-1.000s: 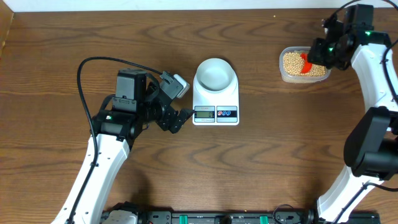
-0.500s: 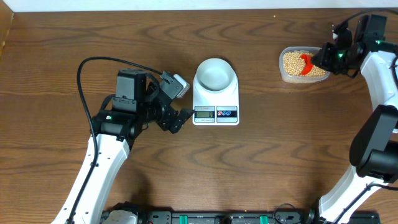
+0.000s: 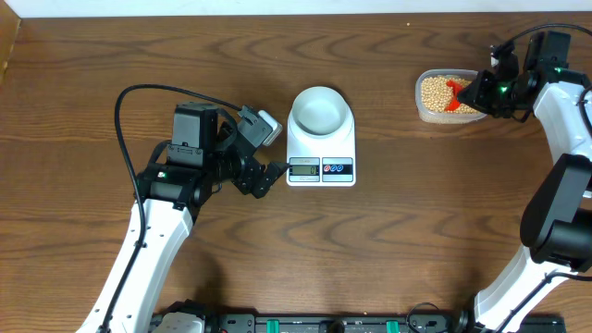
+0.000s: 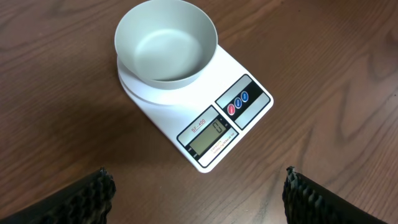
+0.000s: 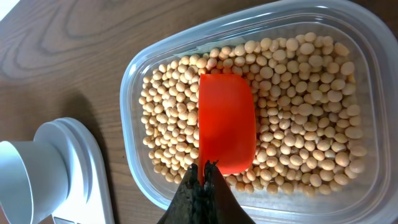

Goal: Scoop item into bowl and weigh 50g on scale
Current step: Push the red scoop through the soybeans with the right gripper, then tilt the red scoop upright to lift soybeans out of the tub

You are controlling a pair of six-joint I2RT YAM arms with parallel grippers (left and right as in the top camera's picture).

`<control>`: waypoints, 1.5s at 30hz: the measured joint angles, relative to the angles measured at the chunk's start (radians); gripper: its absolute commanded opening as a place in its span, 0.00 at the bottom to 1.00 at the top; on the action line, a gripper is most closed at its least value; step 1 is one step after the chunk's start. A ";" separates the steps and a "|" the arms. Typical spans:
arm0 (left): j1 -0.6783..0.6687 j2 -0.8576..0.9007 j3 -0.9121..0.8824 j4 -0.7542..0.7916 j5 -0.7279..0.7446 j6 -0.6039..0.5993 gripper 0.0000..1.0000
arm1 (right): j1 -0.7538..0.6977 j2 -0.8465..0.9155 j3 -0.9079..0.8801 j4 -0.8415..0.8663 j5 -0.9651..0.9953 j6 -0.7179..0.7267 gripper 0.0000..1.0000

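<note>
CLOSE-UP AT THE TUB: Your right hand [image 5: 202, 176] is pinched shut on the near end of a bright orange plastic scoop [image 5: 226, 121]. The scoop lies over the small round tan-yellow beans [image 5: 298, 124] inside a clear rounded-rectangular plastic tub [image 5: 132, 93], at the far right of the brown wood-grain counter [image 3: 111, 55]. The beans cover the tub's floor edge to edge, w/ the scoop approx. in the middle. No beans show on the scoop's visible orange face; whether any sit beneath it can't be told from the wrist cam.

Well apart to the left, near the counter's ctr, the flat white rectangular kitchen scale [image 4: 205, 121] carries the small round pale blue-white bowl [image 4: 166, 40] on its rear platform. The bowl stands upright and holds nothing. The scale's grey LCD display [image 4: 207, 138] reads 0, w/ one red and two blue round buttons just beside it on the front panel.

Your left hand [image 4: 199, 193] hovers spread wide at the scale's display end, gripping nothing. Its two black ridged fingertips [image 4: 93, 193] sit at the lower corners of the wrist view, w/ the scale and bowl framed btwn them. Overhead, that hand is just beside the scale's front left corner; it doesn't touch the scale.
</note>
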 measured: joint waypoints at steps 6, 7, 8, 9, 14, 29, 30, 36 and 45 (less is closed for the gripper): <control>0.000 0.000 0.000 0.000 0.000 0.000 0.89 | -0.001 0.000 -0.002 0.006 -0.011 0.005 0.01; 0.000 0.000 0.000 0.000 0.000 0.000 0.89 | -0.003 0.000 -0.005 0.009 -0.018 0.007 0.01; 0.000 0.000 0.000 0.000 0.000 0.000 0.89 | -0.005 0.000 -0.006 0.012 -0.025 0.010 0.01; 0.000 0.000 0.000 0.000 0.000 0.000 0.89 | -0.010 0.000 -0.006 0.014 -0.032 0.014 0.01; 0.000 0.000 0.000 0.000 0.000 0.000 0.89 | -0.038 0.000 -0.019 0.015 -0.076 0.024 0.01; 0.000 0.000 0.000 0.000 0.000 0.000 0.89 | -0.136 0.000 -0.171 0.173 -0.288 0.037 0.01; 0.000 0.000 0.000 0.000 0.000 0.000 0.89 | -0.141 0.000 -0.180 0.176 -0.297 0.040 0.01; 0.000 0.000 0.000 0.000 0.000 0.000 0.89 | -0.147 0.000 -0.195 0.189 -0.328 0.050 0.01; 0.000 0.000 0.000 0.000 0.000 0.000 0.89 | -0.147 0.000 -0.201 0.257 -0.359 0.097 0.01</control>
